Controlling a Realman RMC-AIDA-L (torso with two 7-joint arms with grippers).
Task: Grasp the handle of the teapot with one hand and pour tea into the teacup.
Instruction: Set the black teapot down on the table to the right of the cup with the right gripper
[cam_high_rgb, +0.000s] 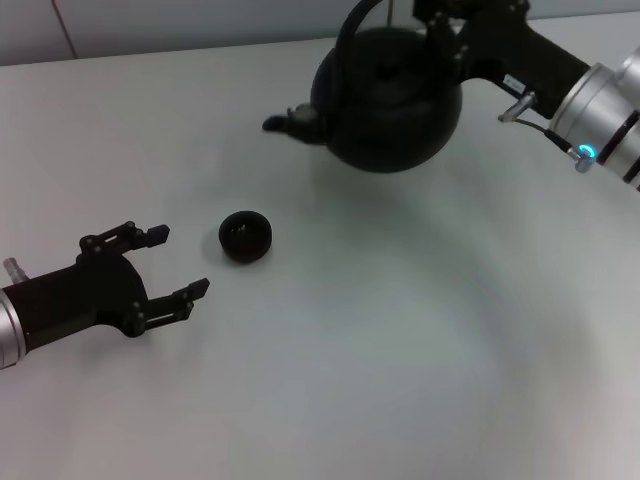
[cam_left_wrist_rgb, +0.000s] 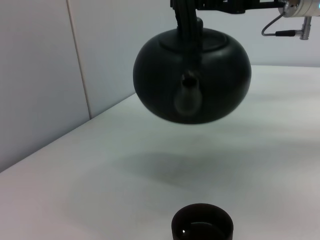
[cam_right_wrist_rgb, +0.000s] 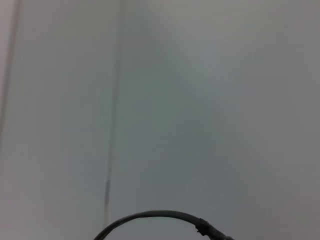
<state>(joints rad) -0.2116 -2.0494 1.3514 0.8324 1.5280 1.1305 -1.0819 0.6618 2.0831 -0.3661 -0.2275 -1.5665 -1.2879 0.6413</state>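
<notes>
The round black teapot hangs above the table at the back, its short spout pointing left and roughly level. My right gripper is shut on the arched handle at its top. The small black teacup stands on the table ahead of and below the spout. The left wrist view faces the teapot spout-on, with the teacup close in front and a shadow on the table between them. My left gripper rests open just left of the teacup, holding nothing.
The white table runs back to a pale wall behind the teapot. The right wrist view shows only that wall and the teapot's arched black handle.
</notes>
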